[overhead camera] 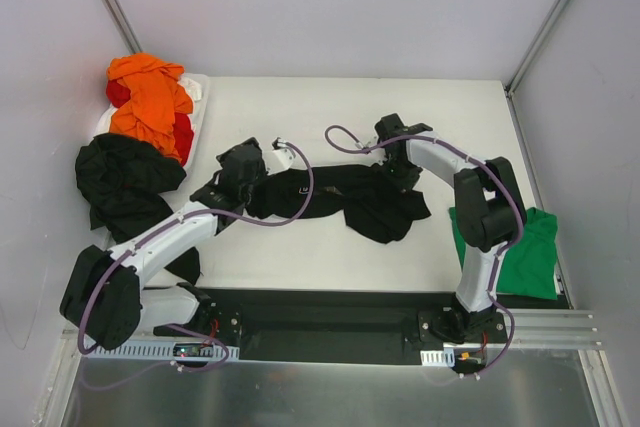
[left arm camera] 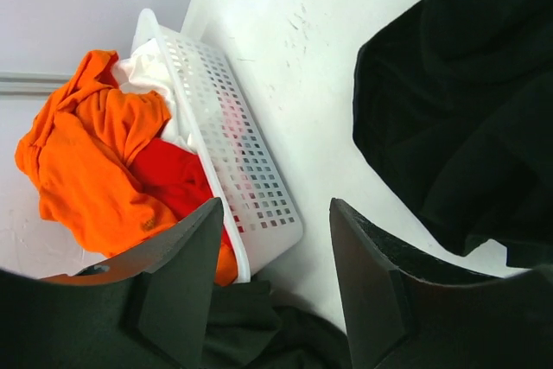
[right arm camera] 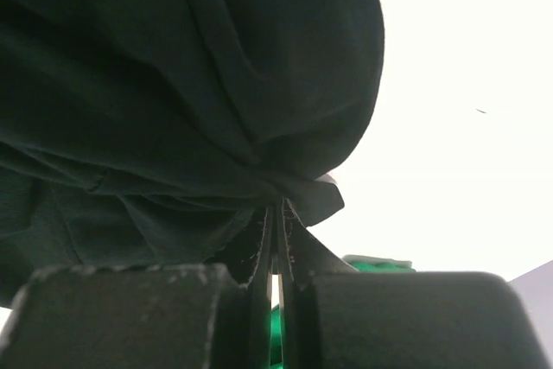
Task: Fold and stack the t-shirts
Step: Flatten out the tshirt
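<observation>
The black t-shirt [overhead camera: 370, 202] I'm working on lies bunched in a crumpled band across the middle of the tabletop [overhead camera: 400, 107]. It is nowhere near flat yet, with thick folds piled at its 3 o'clock end and a small rectangular print [overhead camera: 300, 187] showing toward the 9 o'clock end. The right gripper [overhead camera: 400, 165] is pressed together on a pinch of that black cloth at the shirt's 1 o'clock edge, and the wrist view shows fabric gathered right into the closed tips. The left gripper [overhead camera: 240, 169] sits at the shirt's 9 o'clock end with its jaws spread and nothing between them — just bare tabletop and the basket [left arm camera: 251, 187] beyond.

My read is that this is the spread-out step before any real fold. Next I'd want the left gripper to get a proper hold on that loose end so the two arms can pull the shirt taut and flat. One-sided tugging will likely just drag the heap.

Further out, a green t-shirt [overhead camera: 520, 247] lies folded flat at 4 o'clock — presumably the start of the stack. A second black t-shirt [overhead camera: 120, 177] is slumped at 9 o'clock. At 10 o'clock an orange t-shirt [overhead camera: 150, 97] is heaped over a red t-shirt [overhead camera: 183, 135] in the basket.
</observation>
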`<state>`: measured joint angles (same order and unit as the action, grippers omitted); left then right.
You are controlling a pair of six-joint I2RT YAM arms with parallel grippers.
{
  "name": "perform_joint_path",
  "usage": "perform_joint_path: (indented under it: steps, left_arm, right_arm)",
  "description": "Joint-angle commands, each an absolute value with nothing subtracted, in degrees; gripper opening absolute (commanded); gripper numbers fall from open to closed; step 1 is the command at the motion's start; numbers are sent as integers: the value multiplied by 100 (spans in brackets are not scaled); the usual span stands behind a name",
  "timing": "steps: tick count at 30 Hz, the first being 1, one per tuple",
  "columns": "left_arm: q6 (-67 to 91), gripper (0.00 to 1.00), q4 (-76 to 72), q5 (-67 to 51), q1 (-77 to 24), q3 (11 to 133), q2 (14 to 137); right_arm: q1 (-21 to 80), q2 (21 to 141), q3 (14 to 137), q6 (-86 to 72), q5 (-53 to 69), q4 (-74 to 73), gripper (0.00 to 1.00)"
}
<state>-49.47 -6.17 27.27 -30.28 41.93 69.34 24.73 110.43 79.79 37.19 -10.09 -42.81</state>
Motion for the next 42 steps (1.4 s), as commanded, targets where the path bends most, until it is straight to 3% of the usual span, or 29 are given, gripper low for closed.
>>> perform_joint_path:
  steps: [1, 3, 5, 7, 8, 9, 10, 13, 17, 23, 29, 42]
  left_arm:
    - [-4843, 52, -782, 2690, -3006, 4394, 7110]
    - [-4755, 52, -782, 2655, -3015, 4421, 7145]
    - [-4624, 39, -782, 2575, -3015, 4517, 7224]
    - [-4536, 10, -782, 2505, -3015, 4692, 7417]
    - [-4466, 8, -782, 2487, -3015, 4772, 7505]
    - [-4465, 10, -782, 2461, -3006, 4833, 7689]
    - [-4439, 25, -782, 2409, -3006, 4956, 7786]
    - [-4421, 39, -782, 2329, -3015, 5202, 8120]
    - [-4360, 68, -782, 2154, -3015, 5449, 8472]
    - [-4158, 88, -782, 1908, -2988, 5774, 9017]
    - [-3982, 98, -782, 1600, -2901, 5932, 9334]
    - [-3560, 99, -668, 308, -2435, 6029, 9492]
  right_arm:
    - [2487, 10863, 8033, 3744, -1037, -4483, 1]
    - [2487, 10872, 8024, 3753, -1011, -4465, 1]
    - [2487, 10890, 8042, 3735, -967, -4465, 1]
    - [2513, 10898, 8086, 3727, -949, -4474, 1]
    - [2522, 10898, 8103, 3709, -932, -4517, 1]
    - [2557, 10890, 8112, 3709, -940, -4526, 1]
    - [2584, 10872, 8130, 3709, -949, -4535, 1]
    - [2654, 10855, 8147, 3709, -984, -4570, 1]
    - [2681, 10854, 8218, 3709, -976, -4597, 1]
    - [2681, 10898, 8235, 3753, -1125, -4544, 1]
    - [2672, 10749, 8016, 3806, -1485, -4228, 1]
    - [2663, 10802, 7805, 3867, -1582, -4008, 1]
